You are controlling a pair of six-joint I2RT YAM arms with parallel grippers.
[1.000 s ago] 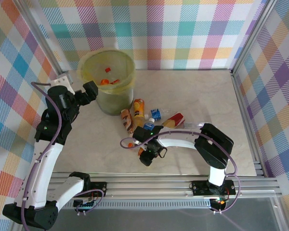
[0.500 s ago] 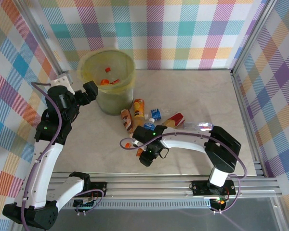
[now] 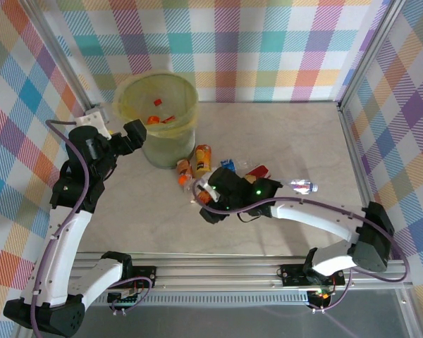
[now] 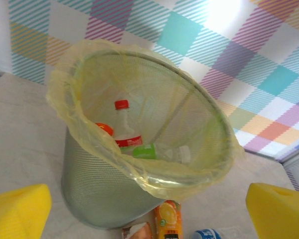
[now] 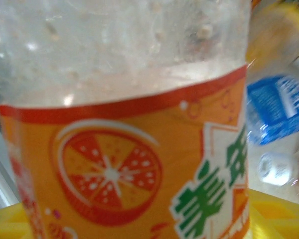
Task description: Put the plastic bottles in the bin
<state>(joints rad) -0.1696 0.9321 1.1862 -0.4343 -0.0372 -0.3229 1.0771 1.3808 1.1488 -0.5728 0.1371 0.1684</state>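
Nearest, the clear plastic bottle with the orange label (image 5: 129,164) is clamped in the right pincer (image 3: 202,198) among loose bottles (image 3: 203,158) on the table (image 3: 296,141), while the left pincer (image 3: 135,132) is held apart beside the round yellow-lined pale-green bin (image 3: 190,107).

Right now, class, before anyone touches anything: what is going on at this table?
The right claw is closed on an orange-labelled bottle at the near edge of the pile of bottles beside the bin. The left claw hangs open next to the bin, holding nothing. A few bottles already lie inside the bin, and the pile on the table is yet to go in.
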